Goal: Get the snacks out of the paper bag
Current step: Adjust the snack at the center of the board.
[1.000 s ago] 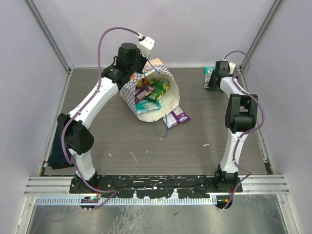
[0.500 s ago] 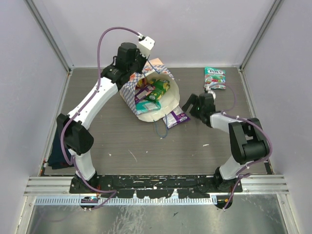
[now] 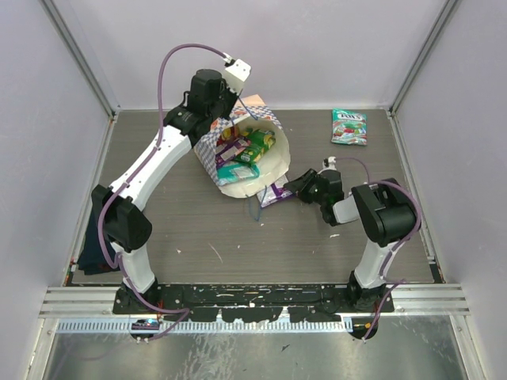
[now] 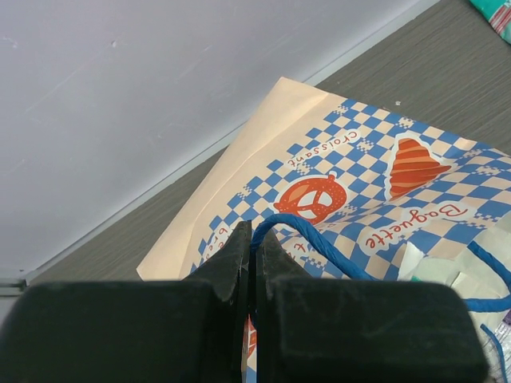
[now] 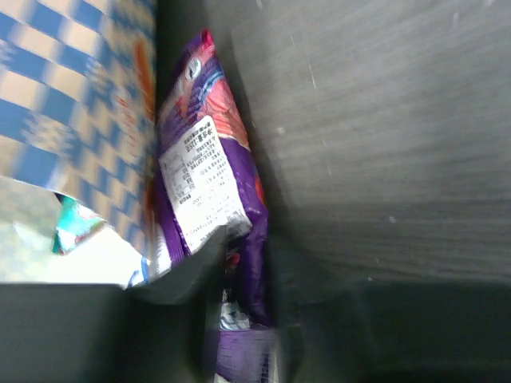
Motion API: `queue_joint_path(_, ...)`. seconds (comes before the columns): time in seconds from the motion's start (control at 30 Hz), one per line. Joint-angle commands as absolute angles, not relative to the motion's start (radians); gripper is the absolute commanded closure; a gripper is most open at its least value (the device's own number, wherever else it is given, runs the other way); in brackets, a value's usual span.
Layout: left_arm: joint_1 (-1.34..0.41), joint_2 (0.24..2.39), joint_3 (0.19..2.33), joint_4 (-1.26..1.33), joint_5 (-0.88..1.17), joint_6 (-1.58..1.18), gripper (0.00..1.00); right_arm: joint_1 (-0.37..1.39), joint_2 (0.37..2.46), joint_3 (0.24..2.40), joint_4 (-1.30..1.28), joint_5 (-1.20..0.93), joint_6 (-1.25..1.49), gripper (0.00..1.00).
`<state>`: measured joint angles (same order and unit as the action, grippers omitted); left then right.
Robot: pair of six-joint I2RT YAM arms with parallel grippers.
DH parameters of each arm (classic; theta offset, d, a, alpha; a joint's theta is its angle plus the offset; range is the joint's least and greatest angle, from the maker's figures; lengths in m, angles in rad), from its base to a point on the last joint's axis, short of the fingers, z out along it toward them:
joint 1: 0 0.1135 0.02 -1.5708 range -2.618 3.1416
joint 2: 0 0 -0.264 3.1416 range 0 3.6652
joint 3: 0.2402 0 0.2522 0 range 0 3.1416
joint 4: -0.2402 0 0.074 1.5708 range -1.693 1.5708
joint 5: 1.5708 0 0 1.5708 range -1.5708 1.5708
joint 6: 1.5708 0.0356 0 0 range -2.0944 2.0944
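Left gripper (image 4: pixel 251 249): pinching the blue cord handle (image 4: pixel 315 238), jaws fully closed, at the paper bag (image 3: pixel 273 165) rim.
Right gripper (image 3: pixel 297 188): straddling the purple packet (image 5: pixel 211 171) beside the bag's mouth, jaws partly apart (grip unclear).
Snacks (image 3: pixel 247 146): lying inside the bag.
Teal packet (image 3: pixel 348 127): lying well apart on the table.

Blue-checked cream paper bag (image 3: pixel 273 164) tilted open, holding perhaps four mixed-colour packets (image 3: pixel 253 145); purple packet (image 3: pixel 276 192) at its rim; teal packet (image 3: pixel 349 127) well apart, far right.
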<state>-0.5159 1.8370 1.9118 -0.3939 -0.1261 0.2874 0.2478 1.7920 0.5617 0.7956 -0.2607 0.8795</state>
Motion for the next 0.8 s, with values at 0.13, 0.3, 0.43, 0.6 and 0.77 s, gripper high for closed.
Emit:
queue_joint_path(0.13,-0.502,1.787,1.913,-0.332,-0.172,0.324,1.00,0.150,1.606,0.554,0.555,-0.181,0.825,0.99)
queue_joint_path(0.3,-0.502,1.791,1.919,-0.331,-0.168,0.325,1.00,0.086,1.423,0.785,0.190,0.067,0.554,0.99)
queue_joint_path(0.43,-0.502,1.787,1.918,-0.331,-0.165,0.320,1.00,0.158,1.518,1.116,-0.091,0.238,0.346,0.99)
queue_joint_path(0.6,-0.502,1.775,1.906,-0.323,-0.172,0.323,1.00,0.265,1.616,1.349,-0.255,0.414,0.187,1.00)
queue_joint_path(0.77,-0.502,1.781,1.909,-0.325,-0.171,0.324,1.00,0.410,1.716,1.523,-0.451,0.777,0.072,0.99)
